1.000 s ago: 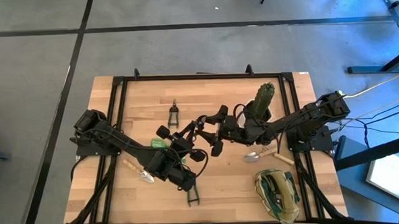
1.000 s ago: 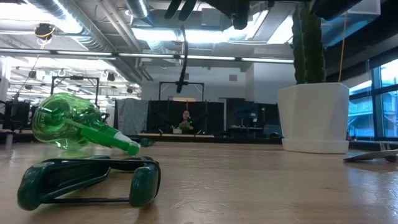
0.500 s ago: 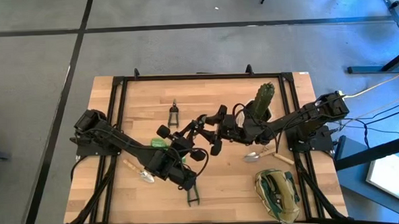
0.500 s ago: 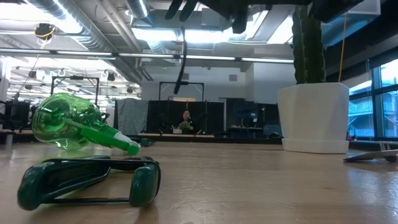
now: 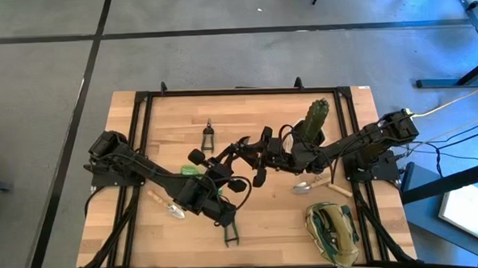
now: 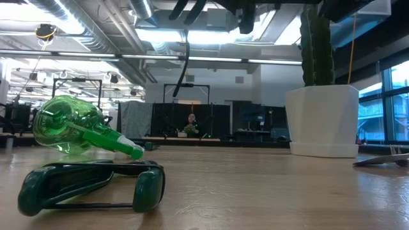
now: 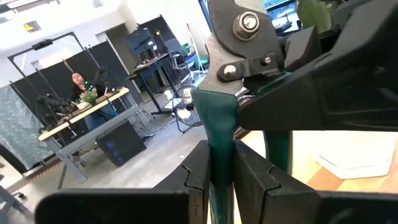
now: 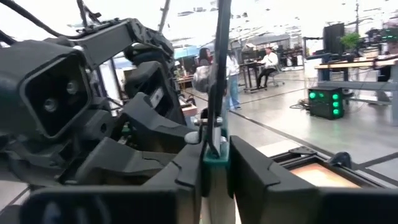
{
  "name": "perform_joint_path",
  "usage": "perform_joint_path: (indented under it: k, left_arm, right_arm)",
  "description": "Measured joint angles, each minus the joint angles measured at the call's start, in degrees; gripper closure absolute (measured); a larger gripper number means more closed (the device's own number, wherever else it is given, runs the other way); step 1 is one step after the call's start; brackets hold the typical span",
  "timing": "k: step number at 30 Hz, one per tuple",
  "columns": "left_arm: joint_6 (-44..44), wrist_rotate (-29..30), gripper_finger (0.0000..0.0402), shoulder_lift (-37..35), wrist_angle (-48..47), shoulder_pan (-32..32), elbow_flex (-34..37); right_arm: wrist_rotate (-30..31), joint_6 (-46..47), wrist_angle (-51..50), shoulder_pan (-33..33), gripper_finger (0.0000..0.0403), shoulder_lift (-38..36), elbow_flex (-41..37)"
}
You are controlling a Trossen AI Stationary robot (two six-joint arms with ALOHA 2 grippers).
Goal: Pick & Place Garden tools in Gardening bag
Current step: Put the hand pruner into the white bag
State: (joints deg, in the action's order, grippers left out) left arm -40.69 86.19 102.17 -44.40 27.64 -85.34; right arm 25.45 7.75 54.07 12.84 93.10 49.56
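Observation:
Above the table's middle a pair of pruning shears (image 5: 241, 154) with green handles hangs between both grippers. My left gripper (image 5: 229, 162) is shut on it from the left side and my right gripper (image 5: 254, 157) from the right. More shears lie at the far left (image 5: 208, 138) and near the front edge (image 5: 230, 231), the latter also in the low view (image 6: 89, 185). The green spray bottle (image 6: 70, 128) lies on its side under the left arm. Trowels lie at the left (image 5: 168, 207) and the right (image 5: 314, 185). The gardening bag (image 5: 332, 231) lies at the front right. My left gripper pinches one green handle (image 7: 219, 134) of the shears between its two fingers, which point level toward the table's right. The pivot and blades (image 7: 245, 28) stand beyond the fingers, clear of the table. My right gripper pinches a green part of the shears (image 8: 216, 163) between its two fingers, coming level from the table's right. The metal part (image 8: 221, 68) rises past the fingers; the shears are clear of the table.
A cactus in a white pot (image 5: 315, 121) stands at the far right, close behind the right arm, also in the low view (image 6: 323, 118). A black frame (image 5: 221, 93) rims the table. People sit at desks in the room beyond.
My right gripper has closed its fingers onto the shears that my left gripper holds up. Both arms have stayed in place, and the shears remain in mid-air.

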Motion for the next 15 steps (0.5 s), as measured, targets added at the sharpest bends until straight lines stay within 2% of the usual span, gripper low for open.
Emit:
perform_joint_path:
  k: [7,15]
  left_arm:
    - [1.8,-1.3,0.0362,-0.1,0.0,-0.3,0.0]
    - [3.5,-3.6,0.0277,-0.1,-0.4,0.8,0.0]
  right_arm:
    - [0.4,-0.2,-0.3,0.5,0.0349,0.0,-0.1]
    - [2.9,-2.4,-0.9,2.2,0.035,-0.6,-0.1]
